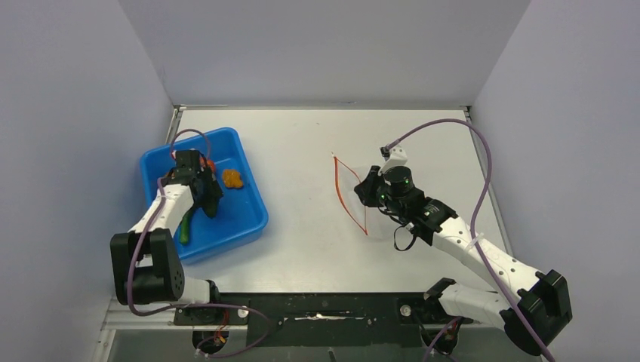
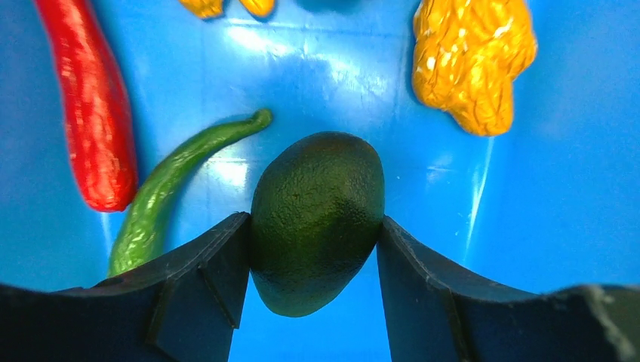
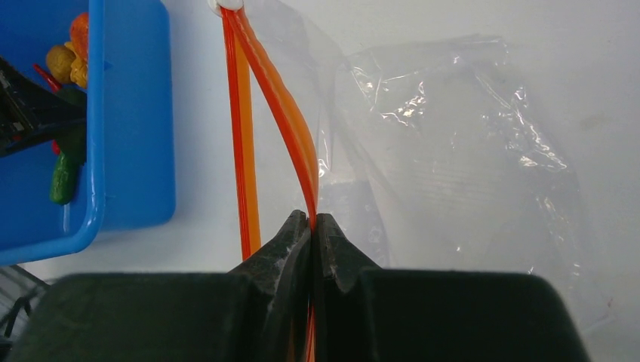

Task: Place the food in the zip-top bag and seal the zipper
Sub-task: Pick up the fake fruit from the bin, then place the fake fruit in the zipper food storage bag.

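Left wrist view puts the dark green oval toy piece (image 2: 317, 219) at the centre. It is held up off the floor of the blue plastic tray (image 2: 573, 188), and the left gripper (image 2: 313, 226) is clamped on it. The gripper's black fingers (image 2: 215, 264) touch both of its flanks. Just beside it on the left lies a slim curved green pepper (image 2: 173, 181), with the slim red chili (image 2: 90, 113) further left. A yellow-brown knobbly lump (image 2: 472, 60) sits apart at the upper right, and edges of more orange-yellow pieces show along the top.

In the right wrist view, the clear thin zip-top bag (image 3: 468, 151) hangs crumpled above the white table (image 3: 528, 45). Its mouth faces the tray. The right gripper (image 3: 312, 226) is pinched together on one lip of the red-orange zipper strip (image 3: 283, 121). That lip bows up and away from the other lip, which hangs straight above the table, so the mouth is parted.

From the top external view, the tray sits at the left of the table under the left arm. The bag hangs well apart from it, right of centre. None of the food can be seen inside the bag.
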